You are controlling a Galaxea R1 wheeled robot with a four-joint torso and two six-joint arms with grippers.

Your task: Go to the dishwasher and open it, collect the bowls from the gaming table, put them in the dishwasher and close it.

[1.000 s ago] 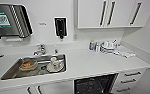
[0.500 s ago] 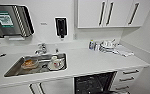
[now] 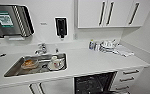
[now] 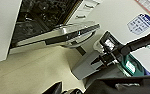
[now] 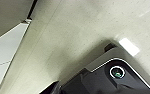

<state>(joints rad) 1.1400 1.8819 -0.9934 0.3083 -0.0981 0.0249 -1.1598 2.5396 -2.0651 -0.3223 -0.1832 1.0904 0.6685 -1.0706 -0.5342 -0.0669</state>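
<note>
Nothing but the camera's framing has shifted: dishwasher [image 3: 94, 83], lower middle, gapes open to take bowls; either claw's state I cannot tell.

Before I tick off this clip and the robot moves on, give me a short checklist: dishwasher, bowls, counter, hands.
1. Stainless-steel-fronted dishwasher door open: ok, it is dropped down and the dark racked interior shows.
2. Bright plastic bowls in the racks: cannot tell.
3. White countertop above the opening free of overhang: ok.
4. Steel sink holds white dishes, not part of the job: ok.
5. Either hand holding anything: cannot tell.
</note>
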